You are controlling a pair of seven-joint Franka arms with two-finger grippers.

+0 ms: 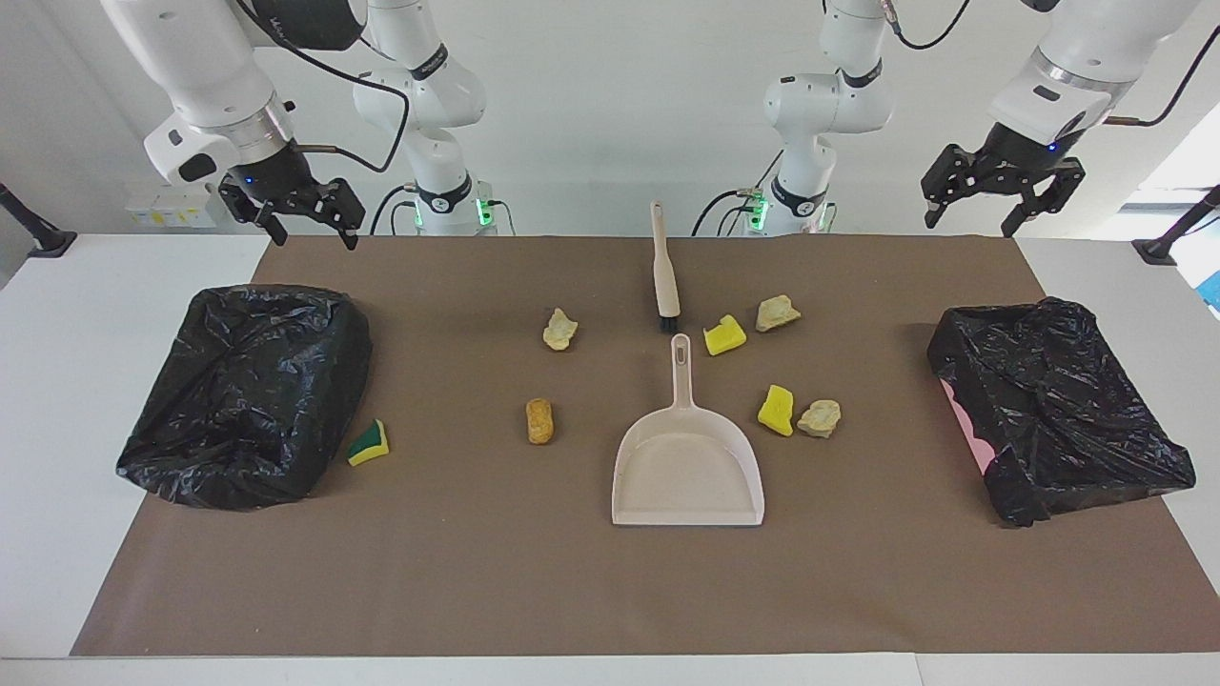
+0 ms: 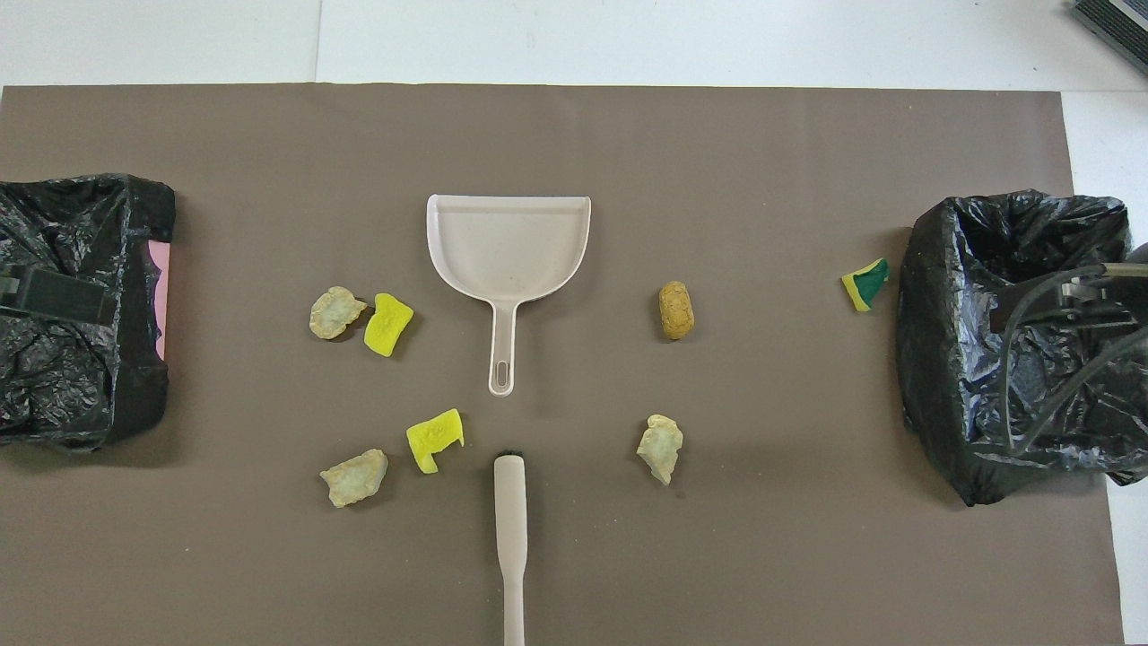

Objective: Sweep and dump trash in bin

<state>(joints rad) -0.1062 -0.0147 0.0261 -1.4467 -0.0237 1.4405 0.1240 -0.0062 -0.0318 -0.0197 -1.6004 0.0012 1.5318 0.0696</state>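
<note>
The trash lies loose on the brown mat: yellow sponge blocks [image 1: 724, 335] [image 1: 777, 410], pale beige lumps [image 1: 778, 312] [image 1: 820, 417] [image 1: 560, 329], an orange-brown bun [image 1: 539, 420] and a green-and-yellow sponge [image 1: 368, 443]. The beige dustpan [image 1: 688, 457] lies flat among them, its handle pointing to the robots. The brush [image 1: 664, 272] lies in line with that handle, bristles toward it. One black-bagged bin [image 1: 162, 448] stands at the right arm's end, another [image 1: 1134, 476] at the left arm's end. My right gripper [image 1: 316, 236] and left gripper [image 1: 972, 221] hang open and empty, high over the bins.
White table shows around the brown mat [image 2: 807, 556]. The green-and-yellow sponge [image 2: 866, 283] rests close against the bin at the right arm's end [image 2: 933, 296]. Pink shows under the bag of the bin at the left arm's end [image 2: 161, 296].
</note>
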